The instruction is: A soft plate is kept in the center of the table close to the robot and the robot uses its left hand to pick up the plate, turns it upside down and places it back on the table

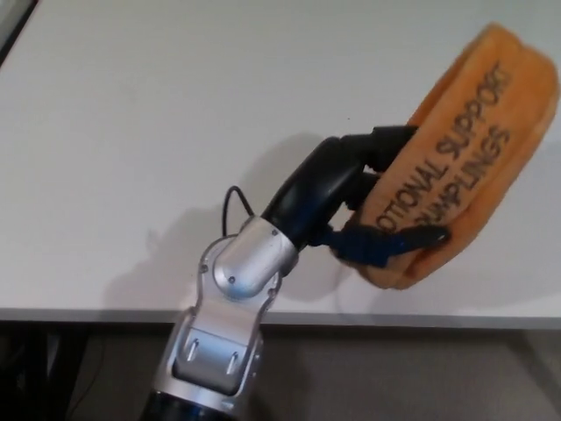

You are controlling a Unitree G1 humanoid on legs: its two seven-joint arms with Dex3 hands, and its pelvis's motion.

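- From the head view I see the left hand (364,197) clamped on the soft plate (465,149), its black fingers closed around the rim at the plate's lower left.
- One finger (394,239) lies across the outer wall near the bottom edge; the upper fingers (386,140) hook over the rim from the other side, so the wall is pinched between them.
- The orange plate is off the white table (131,132), held at the right of the picture and tipped steeply on edge.
- Its outer wall faces the camera, with black lettering running diagonally up it; the first letters are covered by the hand.
- I cannot see the plate's inside from this angle.
- The silver forearm (228,298) rises from the bottom of the picture across the table's near edge, with a thin black cable (230,203) looping beside the wrist.
- The right hand does not show.
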